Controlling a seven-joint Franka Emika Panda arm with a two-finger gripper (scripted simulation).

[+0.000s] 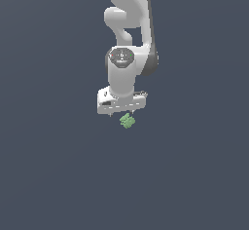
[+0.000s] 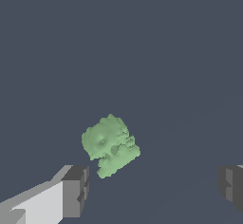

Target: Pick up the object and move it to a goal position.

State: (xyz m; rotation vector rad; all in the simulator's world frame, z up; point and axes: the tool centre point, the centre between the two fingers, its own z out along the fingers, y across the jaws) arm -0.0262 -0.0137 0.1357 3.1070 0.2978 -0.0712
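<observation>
One small green lumpy object (image 2: 110, 145) sits just below the gripper (image 2: 154, 185) (jaws spread wide, nothing held, fingers apart from it).

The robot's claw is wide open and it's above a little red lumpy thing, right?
Not quite: the lumpy thing is light green, not red. The wrist view shows its colour clearly, and the exterior view shows it too. The rest is right: the gripper is wide open, with its fingers apart and not touching the lumpy thing.
</observation>
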